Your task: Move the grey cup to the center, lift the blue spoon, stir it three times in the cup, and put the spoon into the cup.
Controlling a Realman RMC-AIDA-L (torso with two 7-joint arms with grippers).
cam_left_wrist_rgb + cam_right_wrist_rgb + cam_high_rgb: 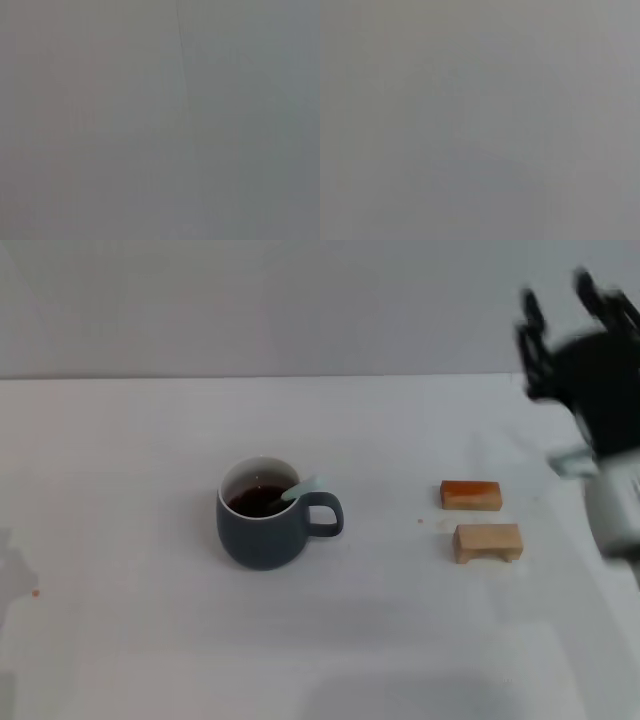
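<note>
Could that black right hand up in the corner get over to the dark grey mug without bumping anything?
Probably yes. The right gripper hangs raised and open at the far right; the two small wooden blocks lie between it and the dark grey mug, low enough to pass over.

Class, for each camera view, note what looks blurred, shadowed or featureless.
Head view: the right gripper is smeared by motion blur, while the grey cup is fairly sharp with a soft shadow beneath. Left wrist view: plain grey with one faint line. Right wrist view: featureless grey.

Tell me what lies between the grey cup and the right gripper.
In the head view, two small blocks, an orange-topped block and a plain wooden block, lie on the table between the grey cup and the raised right gripper.
</note>
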